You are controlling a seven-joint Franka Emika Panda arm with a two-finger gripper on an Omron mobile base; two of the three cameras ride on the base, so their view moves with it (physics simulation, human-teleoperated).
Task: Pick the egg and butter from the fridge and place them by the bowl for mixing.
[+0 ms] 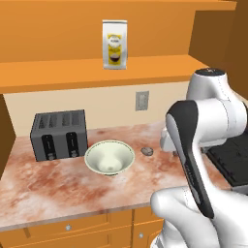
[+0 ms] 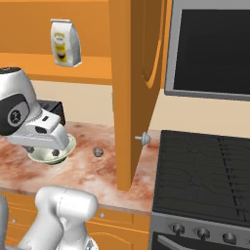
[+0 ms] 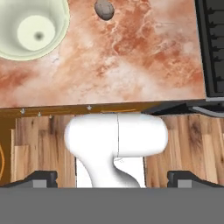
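Already the egg (image 3: 104,9) lies on the counter (image 3: 144,65) just beside the bowl (image 3: 30,30), at the far edge of the hand view, well ahead of the empty, wide-open gripper (image 3: 112,178), which carries no butter.

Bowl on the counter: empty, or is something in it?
Empty. The bowl shows a bare pale inside in the hand view; the egg lies beside it on the counter.
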